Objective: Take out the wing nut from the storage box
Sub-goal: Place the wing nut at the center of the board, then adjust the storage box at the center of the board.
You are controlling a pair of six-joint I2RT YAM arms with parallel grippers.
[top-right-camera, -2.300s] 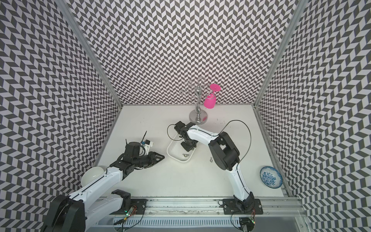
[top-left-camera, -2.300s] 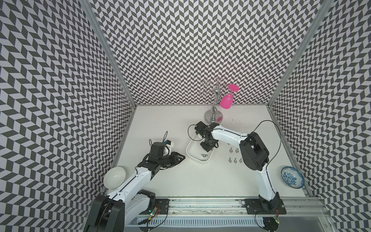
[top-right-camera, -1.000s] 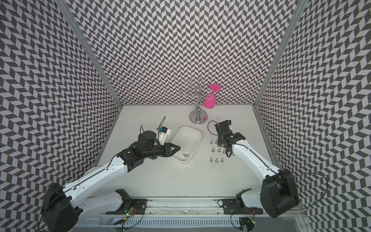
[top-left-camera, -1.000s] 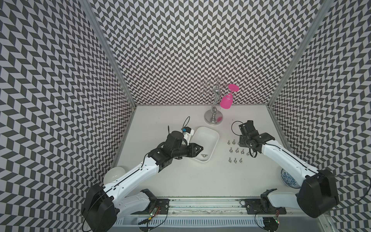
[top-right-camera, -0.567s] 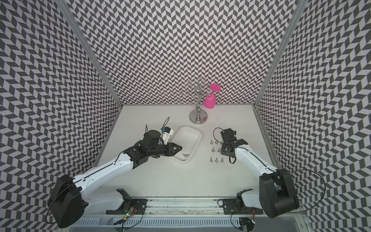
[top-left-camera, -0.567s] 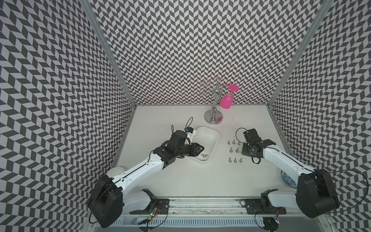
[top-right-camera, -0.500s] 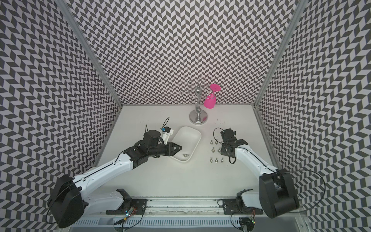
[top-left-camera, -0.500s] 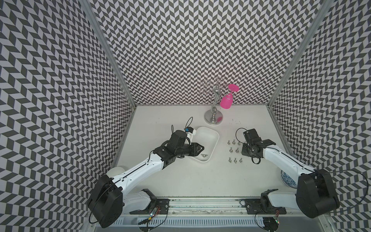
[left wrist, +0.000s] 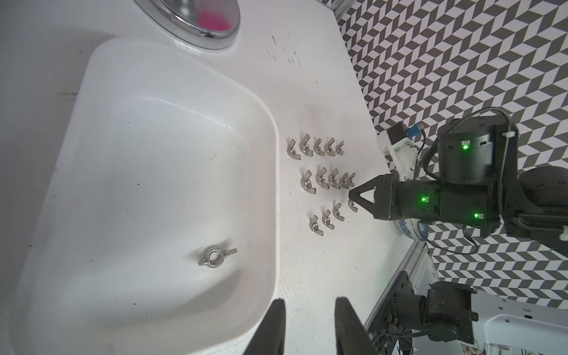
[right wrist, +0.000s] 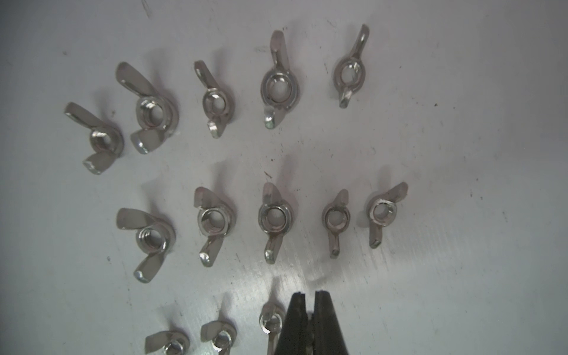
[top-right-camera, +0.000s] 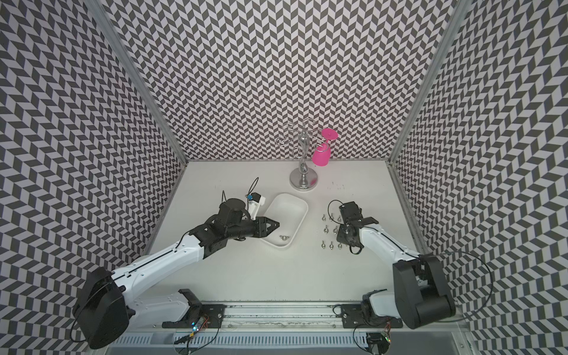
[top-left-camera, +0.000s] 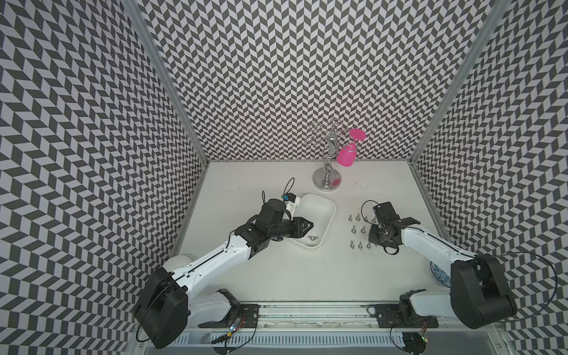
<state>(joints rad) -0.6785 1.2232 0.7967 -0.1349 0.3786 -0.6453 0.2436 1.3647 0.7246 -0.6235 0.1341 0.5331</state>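
Observation:
The storage box (top-left-camera: 328, 206) is a shallow white tray, seen in both top views and in the left wrist view (left wrist: 92, 101). One metal wing nut (top-left-camera: 312, 237) (left wrist: 216, 257) lies flat in its near end. My left gripper (top-left-camera: 310, 226) (left wrist: 309, 302) hovers over the box's near left rim, open, with nothing between its fingers. My right gripper (top-left-camera: 375, 244) (right wrist: 310, 295) points down at the table right of the box, shut. A loose wing nut (right wrist: 270, 319) lies right beside its fingers.
Several wing nuts (top-left-camera: 358, 229) (top-right-camera: 331, 229) lie in three rows on the table right of the box. A chrome rack (top-left-camera: 327, 181) with a hanging pink glass (top-left-camera: 345, 155) stands behind. A round white bowl (top-left-camera: 178, 262) and a blue-patterned bowl (top-left-camera: 438, 273) sit near the front corners.
My left gripper has slid right, over the box's near left rim. My right gripper, shut throughout, has moved right, from the box to the nut rows.

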